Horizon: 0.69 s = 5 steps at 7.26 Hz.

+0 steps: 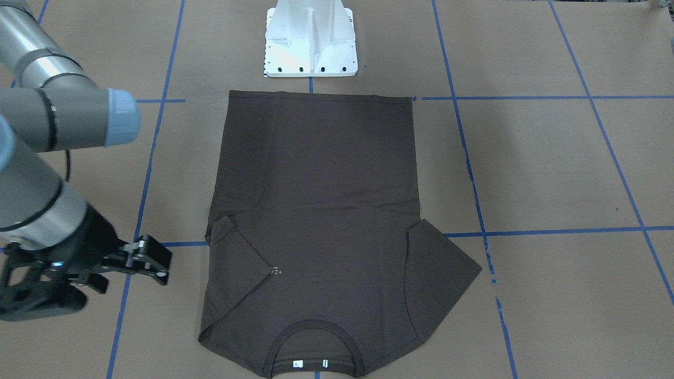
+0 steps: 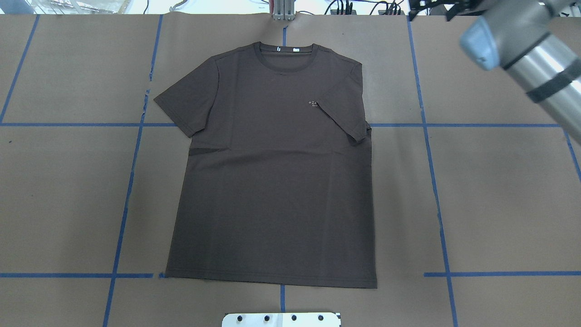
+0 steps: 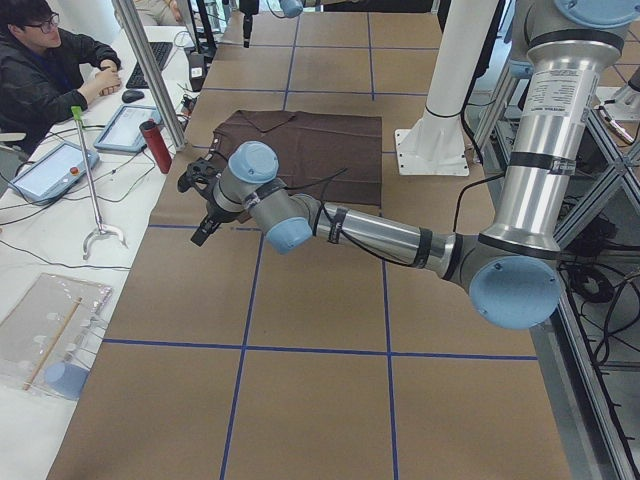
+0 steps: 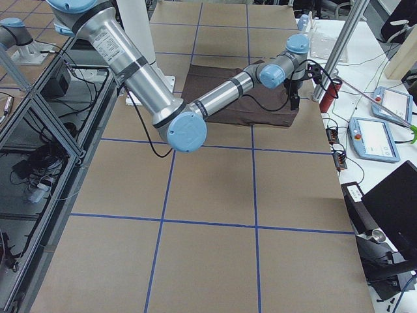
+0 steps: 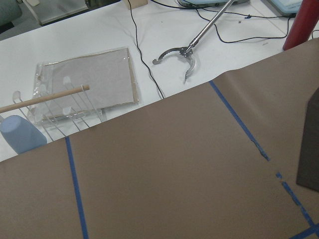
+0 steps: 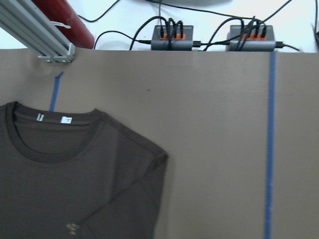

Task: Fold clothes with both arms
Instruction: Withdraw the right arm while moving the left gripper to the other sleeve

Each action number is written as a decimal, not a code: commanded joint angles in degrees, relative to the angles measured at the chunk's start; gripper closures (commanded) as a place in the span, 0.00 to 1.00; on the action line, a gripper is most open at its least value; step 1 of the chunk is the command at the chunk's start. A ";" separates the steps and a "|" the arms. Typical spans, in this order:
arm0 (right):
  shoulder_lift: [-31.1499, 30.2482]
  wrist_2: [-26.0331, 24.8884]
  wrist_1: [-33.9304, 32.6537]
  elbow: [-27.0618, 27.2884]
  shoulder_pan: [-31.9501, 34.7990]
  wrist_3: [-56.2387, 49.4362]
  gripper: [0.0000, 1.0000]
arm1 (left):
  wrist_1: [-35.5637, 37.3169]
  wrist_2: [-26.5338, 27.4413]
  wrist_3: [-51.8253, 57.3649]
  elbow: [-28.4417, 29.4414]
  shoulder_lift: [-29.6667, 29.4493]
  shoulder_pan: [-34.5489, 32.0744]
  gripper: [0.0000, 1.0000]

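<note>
Two arms: the right arm reaches toward the operators' edge on the robot's right of the cloth. The left arm stretches high toward that same edge on the robot's left.
T-shirt: dark brown, flat, front up, mid-table. The hem lies along the robot-side edge just short of the white pedestal. The collar lies at the operators' edge.
Folded sleeve: on the robot's right, turned inward over the chest, its cuff partly covering the pale lettering.
Spread sleeve: on the robot's left, lying out flat.
Neck tags: white, two of them, inside the back of the collar.
Right gripper: beside the folded sleeve and apart from the cloth. The fingers stand wide.
Left gripper: near the operators' edge, out past the spread sleeve. It shows from the table end only, its fingers wide open.
Table: covered in brown paper with a grid of blue tape.
Beyond the operators' edge: a red cylinder and a seated operator.
</note>
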 commanded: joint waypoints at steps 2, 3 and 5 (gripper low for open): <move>-7.37 3.31 0.16 1.52 6.41 -10.75 0.00 | -5.34 12.35 -20.42 9.26 -8.17 11.53 0.12; -7.72 3.22 0.25 1.52 6.33 -10.75 0.00 | -11.38 15.36 -27.30 14.35 -10.20 15.14 0.20; -8.34 2.87 0.34 1.61 6.33 -10.75 0.00 | -13.64 24.13 -35.16 18.61 -13.55 23.14 0.26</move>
